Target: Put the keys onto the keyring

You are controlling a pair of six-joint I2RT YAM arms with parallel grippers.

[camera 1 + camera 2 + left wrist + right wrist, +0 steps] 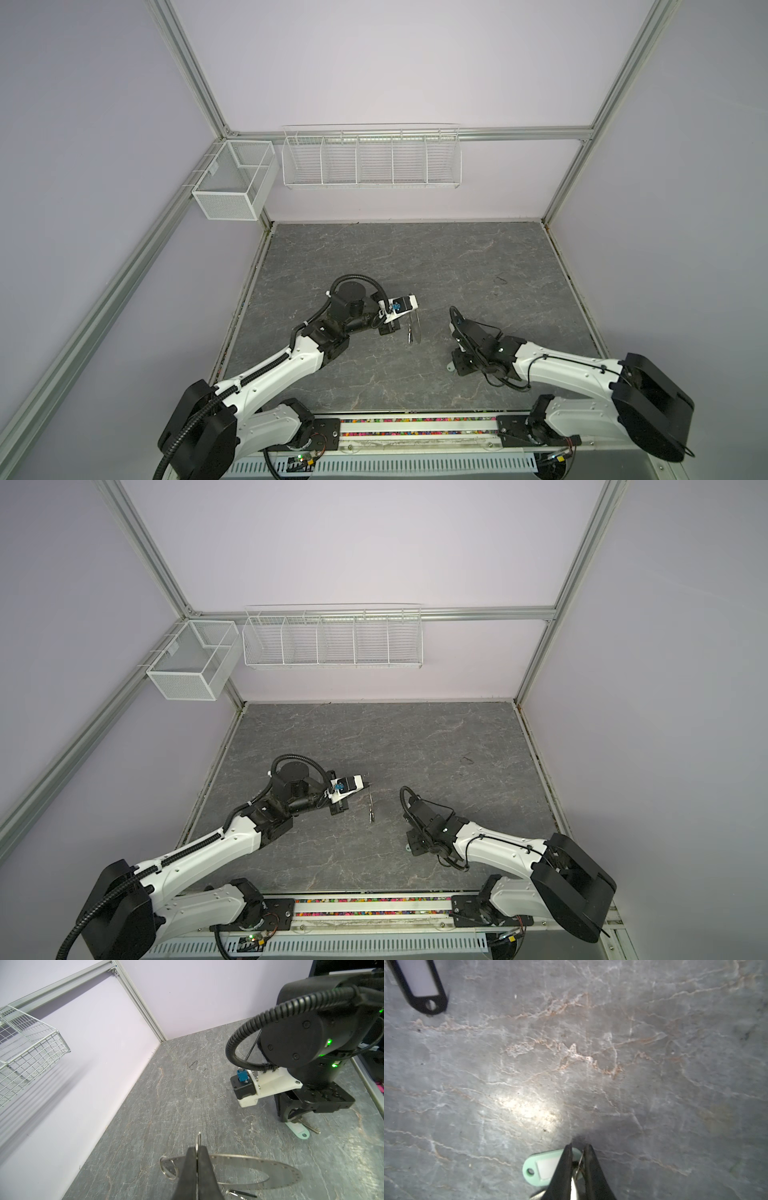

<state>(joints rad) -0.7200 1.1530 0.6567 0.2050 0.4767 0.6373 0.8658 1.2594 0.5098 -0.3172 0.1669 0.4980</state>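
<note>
1. The silver key with a pale oblong plastic tag (542, 1165) lay well right of the flat grey perforated metal keyring (286, 1174), which your left gripper (197, 1150) clamped on edge.
2. Your right gripper (579, 1146) straddled the key's wire loop (580, 1162), jaws almost closed; grip unclear.
3. That thin loop might slip free when lifted.
4. Grey veined tabletop (415, 257); lilac walls (374, 62) beyond.

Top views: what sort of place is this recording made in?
Most likely a purpose-built robot test cell: aluminium frame posts hold plain lilac wall panels, a left arm and a right arm are mounted at the edge of a stone-pattern tabletop, and white wire baskets hang on the frame.
</note>
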